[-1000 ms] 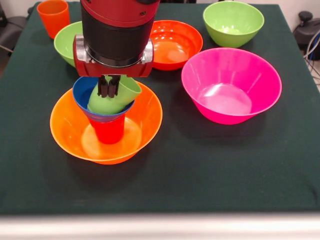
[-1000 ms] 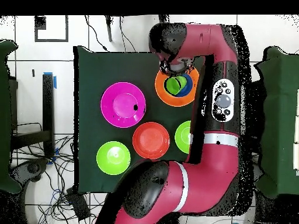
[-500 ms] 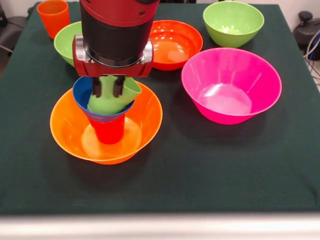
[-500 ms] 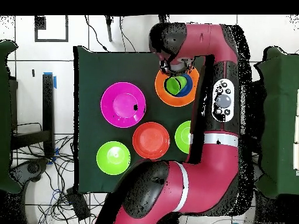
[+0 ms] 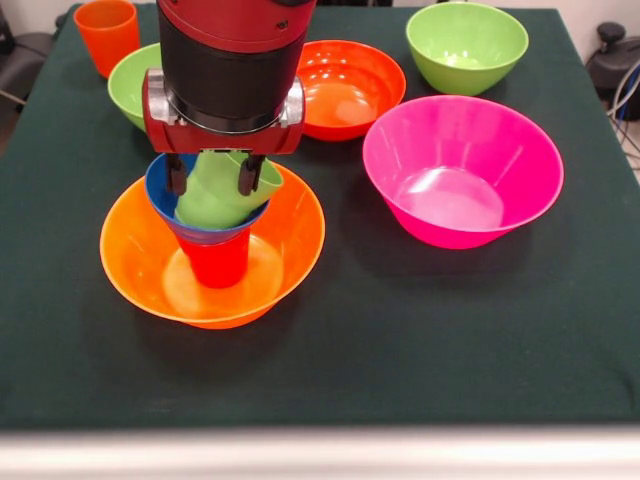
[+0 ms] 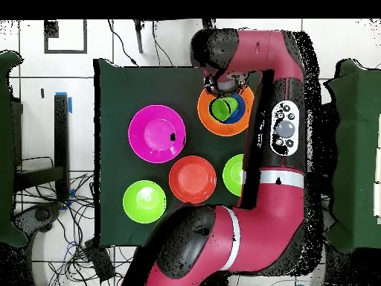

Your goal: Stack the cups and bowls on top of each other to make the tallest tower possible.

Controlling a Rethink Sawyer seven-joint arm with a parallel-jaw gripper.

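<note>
Straddling a tilted light green plastic cup (image 5: 222,190), the black fingers (image 5: 176,176) of the gripper (image 5: 213,176) are being held wide. The cup is being cradled in a small blue bowl (image 5: 163,182) perched on a red cup (image 5: 217,262) inside the large glossy orange bowl (image 5: 290,245) on the dark green worktop (image 5: 400,330).

6 bowls (image 5: 465,170), 3 cups (image 5: 218,190) (1 tilted)
</note>
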